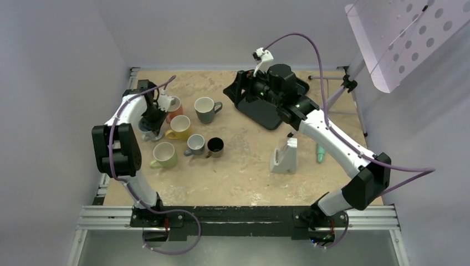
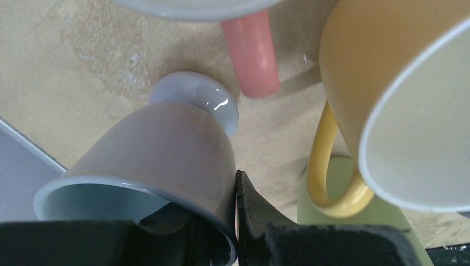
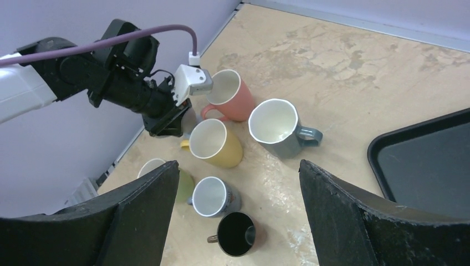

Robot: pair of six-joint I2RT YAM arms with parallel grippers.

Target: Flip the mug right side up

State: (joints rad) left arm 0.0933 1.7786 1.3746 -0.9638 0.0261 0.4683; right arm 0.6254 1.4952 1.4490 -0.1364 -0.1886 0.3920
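Observation:
A pale grey footed mug (image 2: 166, 149) is in my left gripper (image 2: 224, 216). One finger is inside the rim and the other finger (image 2: 260, 210) is outside against the wall. The mug is tilted, with its rim towards the wrist and its foot towards the table. I cannot tell whether the foot touches the table. In the top view my left gripper (image 1: 151, 123) is at the far left, beside the cluster of mugs. My right gripper (image 1: 244, 91) is open and empty above the black tray (image 1: 266, 116). It also shows in the right wrist view (image 3: 238, 172).
Upright mugs stand close by: pink (image 1: 175, 107), yellow (image 1: 180, 127), green (image 1: 164, 155), grey-green (image 1: 205, 109), small grey-blue (image 1: 195, 144) and black (image 1: 215, 145). A grey stand (image 1: 285, 156) and a teal pen (image 1: 320, 153) lie to the right. The left wall is near.

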